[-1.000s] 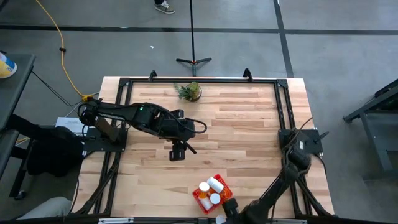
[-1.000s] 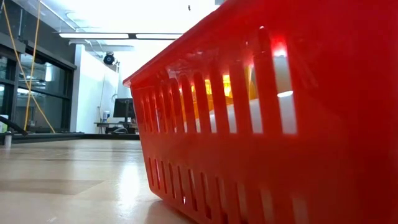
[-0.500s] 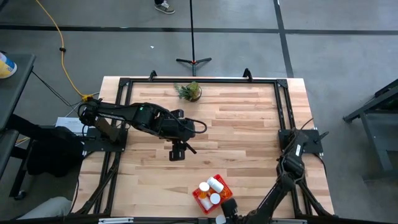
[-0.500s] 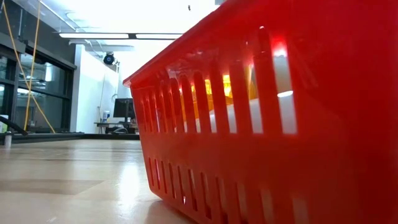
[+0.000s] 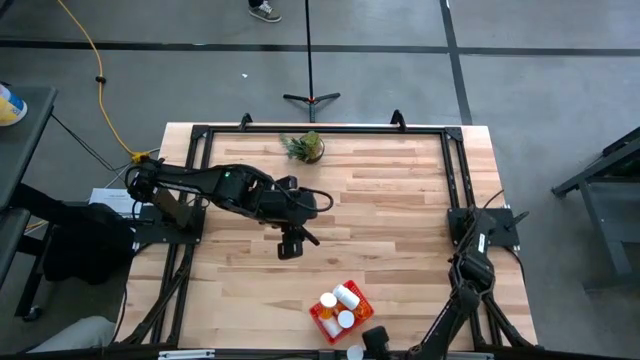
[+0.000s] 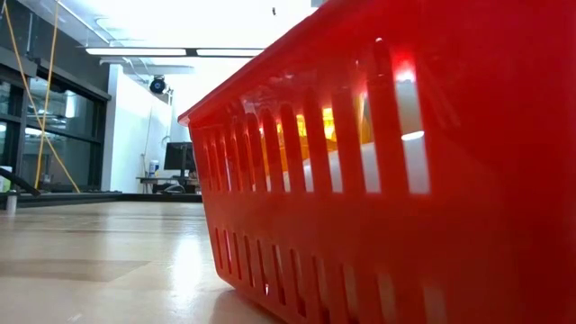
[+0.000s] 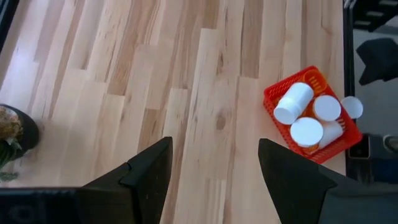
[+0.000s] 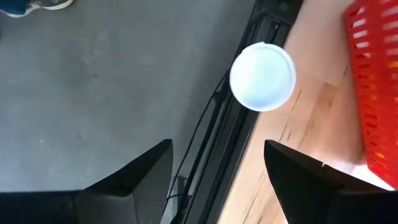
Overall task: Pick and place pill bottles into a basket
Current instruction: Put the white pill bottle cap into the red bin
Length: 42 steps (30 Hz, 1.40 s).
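The red basket stands near the table's near edge and holds several white-capped orange pill bottles; one of them lies on its side. In the low view the basket's slotted wall fills the right two thirds of the picture. One more bottle, white cap up, stands outside the basket at the table's near edge, also seen in the left wrist view. My right gripper is open and empty above and just right of that bottle. My left gripper is open and empty over the table's middle.
A small green potted plant stands at the table's far edge. A black frame runs around the tabletop. Bare wood lies between the left gripper and the basket.
My right gripper has turned a little in place. The basket and bottles have stayed where they were.
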Available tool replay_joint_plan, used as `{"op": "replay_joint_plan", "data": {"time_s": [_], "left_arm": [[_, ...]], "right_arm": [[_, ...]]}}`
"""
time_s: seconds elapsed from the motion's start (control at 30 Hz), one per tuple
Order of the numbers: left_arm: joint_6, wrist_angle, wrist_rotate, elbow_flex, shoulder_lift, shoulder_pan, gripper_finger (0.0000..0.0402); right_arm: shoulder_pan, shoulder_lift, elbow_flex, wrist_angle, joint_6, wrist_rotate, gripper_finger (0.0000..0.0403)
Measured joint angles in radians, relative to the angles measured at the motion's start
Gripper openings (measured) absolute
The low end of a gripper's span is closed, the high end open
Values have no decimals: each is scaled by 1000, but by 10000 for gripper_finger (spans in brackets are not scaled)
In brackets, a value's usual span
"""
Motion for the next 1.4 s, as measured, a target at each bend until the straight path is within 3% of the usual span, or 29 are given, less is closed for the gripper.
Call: {"op": "replay_joint_plan", "data": {"time_s": [0.7, 0.97, 1.4], "left_arm": [[-119, 23, 1, 0, 0, 0, 271], [-118, 21, 2, 0, 0, 0, 271], [-99, 8, 2, 0, 0, 0, 271]], "right_arm": [[-25, 42, 0, 201, -130, 22, 243], [-24, 69, 0, 140, -160, 23, 243], [-75, 82, 0, 209, -179, 27, 243]]}}
